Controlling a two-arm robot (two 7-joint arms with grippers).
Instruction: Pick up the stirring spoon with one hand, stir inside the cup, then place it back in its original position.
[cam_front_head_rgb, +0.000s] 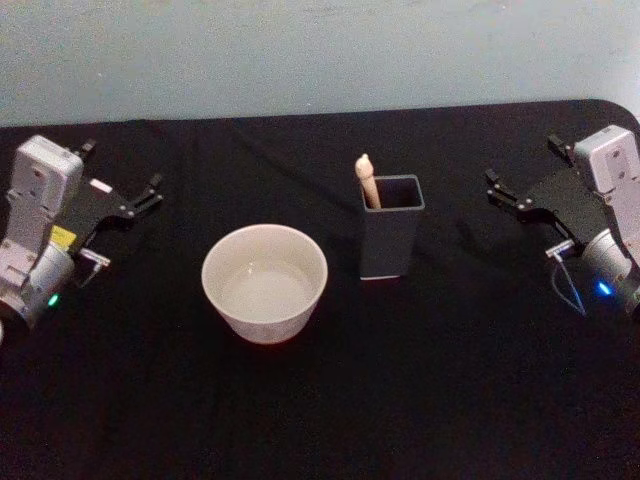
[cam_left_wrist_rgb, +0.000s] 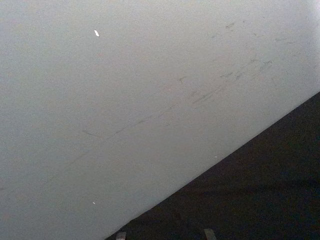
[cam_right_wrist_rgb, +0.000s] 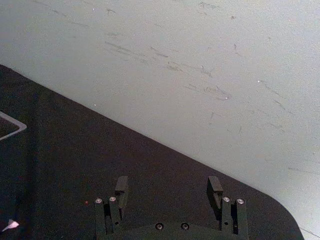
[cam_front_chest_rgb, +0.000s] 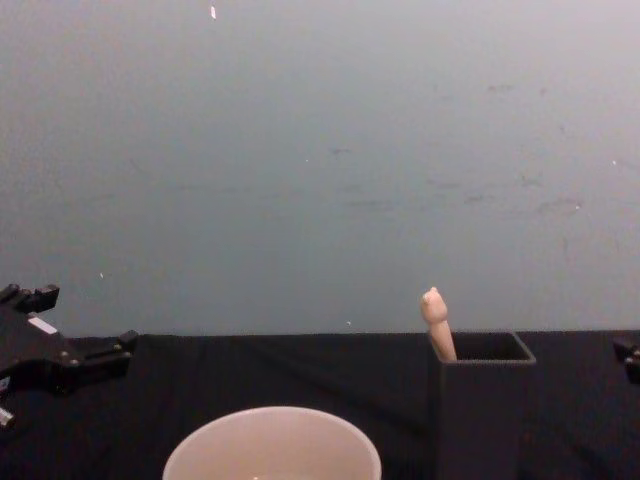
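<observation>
1. The spoon (cam_front_head_rgb: 367, 182) stands in the dark grey holder (cam_front_head_rgb: 389, 245). It leans into the holder's far left corner, with its knobbed top above the rim.
2. The holder stands right of centre on the black table (cam_front_head_rgb: 450, 400). The cup (cam_front_head_rgb: 213, 262) sits just to its left and a little nearer the robot, mouth up, with a strip of bare cloth between them.
3. The left gripper (cam_front_head_rgb: 122, 168) is by the table's left edge, well apart from the cup. Its fingers are spread and it grasps nothing.
4. The right gripper (cam_front_head_rgb: 523, 160) is by the right edge, well apart from the holder. It too is released, its fingers wide apart over bare cloth.
5. Open cloth lies between each gripper and the middle things, and across the whole near half of the table.
6. The far edge meets a pale wall (cam_front_head_rgb: 300, 50), and the far right corner is rounded.
</observation>
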